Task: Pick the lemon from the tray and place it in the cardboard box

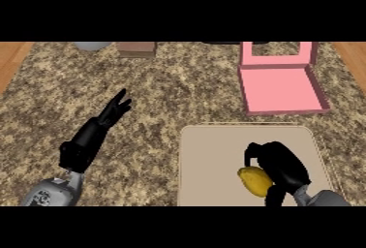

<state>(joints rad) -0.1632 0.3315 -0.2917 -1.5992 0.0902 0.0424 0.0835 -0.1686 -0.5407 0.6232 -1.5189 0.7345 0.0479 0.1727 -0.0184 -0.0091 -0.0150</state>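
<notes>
On the speckled brown granite counter (178, 97) lies a flat beige rectangular tray (214, 160) with rounded corners, near the view's lower right. The right robot hand (280, 167) is over the tray, its black fingers and thumb curled round an oval yellow lemon (253, 179); the lemon shows at the hand's left side, partly covered by the fingers, above the tray's lower middle. Whether the lemon touches the tray's surface cannot be told.

Beyond the tray, toward the counter's far right, sits an open pink cardboard box (282, 89), its shallow base facing up and its lid (277, 52) standing at the far edge. The box is apart from the tray, with a strip of counter between them.

The left robot hand (114, 110) is over the counter well to the left of the tray, its fingers straight and released, holding nothing.

At the counter's far edge a brown block (137, 48) and a pale grey rounded object (93, 46) show only partly.
</notes>
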